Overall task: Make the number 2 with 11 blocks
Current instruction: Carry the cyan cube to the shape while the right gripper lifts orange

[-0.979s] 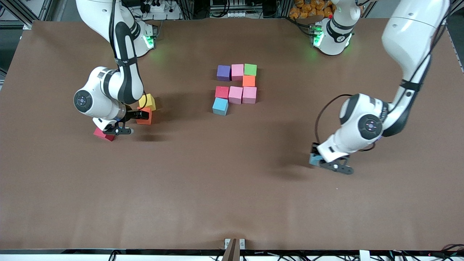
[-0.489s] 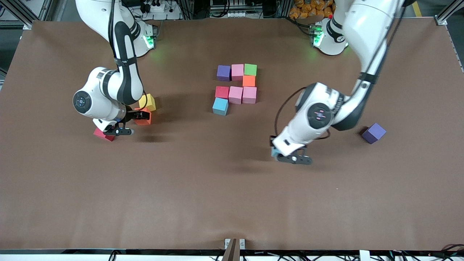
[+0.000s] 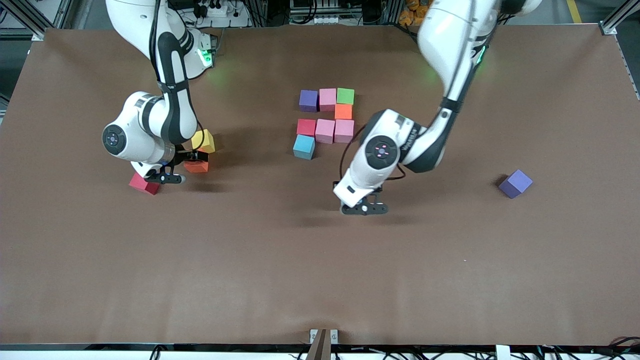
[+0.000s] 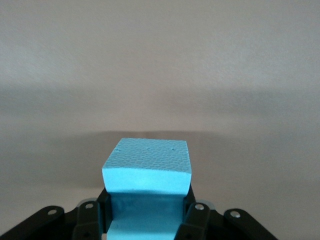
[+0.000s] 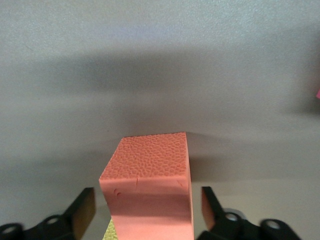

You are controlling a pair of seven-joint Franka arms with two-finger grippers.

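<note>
Fingers (image 4: 192,222) of the left gripper (image 3: 364,207) pinch a light blue block (image 4: 146,172) from both sides — it hangs over bare table (image 3: 280,280) nearer the front camera than the cluster, its arm bent down from the base at the top. Out toward the left arm's end a purple block (image 3: 515,183) lies alone, well apart. Toward the right arm's end, the right gripper (image 3: 186,167) sits low with its fingers (image 5: 82,212) spread either side of an orange block (image 5: 150,190), gaps showing, not touching; a red block (image 3: 144,183) lies just nearer and a yellow cube (image 3: 203,141) just farther. Mid-table, the cluster runs near to far — light blue (image 3: 303,147); then red (image 3: 306,127), pink (image 3: 325,131), pink (image 3: 344,131); orange (image 3: 343,111); then purple (image 3: 308,100), pink (image 3: 327,99), green (image 3: 345,96).
</note>
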